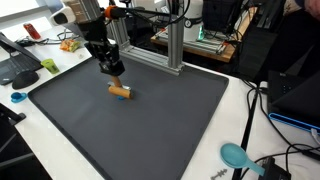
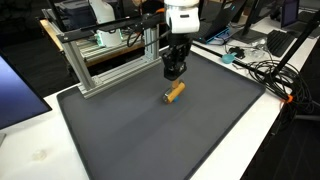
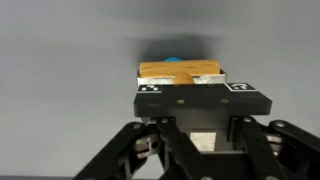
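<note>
Your hand (image 2: 173, 70) holds the wooden block (image 2: 174, 93) between its jaws. You cannot tell how wide its jaws stand. The block hangs mid-frame above the dark mat (image 2: 200, 140) over the white surface (image 2: 40, 150) — metal frame (image 2: 110, 60) at upper left.

Tan block (image 1: 120, 91) above a dark grey mat (image 1: 150, 130)

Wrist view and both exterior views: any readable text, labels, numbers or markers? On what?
No readable text in any view.
Gripper: two small black-and-white square marks show in the wrist view. They are patterns only, with no legible letters or digits.
Tan cylinder: no print visible.
Background screen: too small and blurred to read.
</note>
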`<action>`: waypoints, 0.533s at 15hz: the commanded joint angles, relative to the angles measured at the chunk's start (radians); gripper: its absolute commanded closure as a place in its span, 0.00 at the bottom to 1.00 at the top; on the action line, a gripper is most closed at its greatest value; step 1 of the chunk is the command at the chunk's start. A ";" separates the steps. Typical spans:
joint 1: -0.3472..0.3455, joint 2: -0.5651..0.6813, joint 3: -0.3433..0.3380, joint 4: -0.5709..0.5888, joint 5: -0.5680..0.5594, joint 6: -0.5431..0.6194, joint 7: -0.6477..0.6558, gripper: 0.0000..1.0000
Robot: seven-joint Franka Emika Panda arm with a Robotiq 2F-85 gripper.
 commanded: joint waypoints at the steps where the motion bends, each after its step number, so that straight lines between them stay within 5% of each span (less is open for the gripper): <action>1: 0.002 0.037 0.006 0.016 -0.007 0.028 0.000 0.78; 8: 0.001 0.038 0.009 0.014 -0.004 0.051 -0.001 0.78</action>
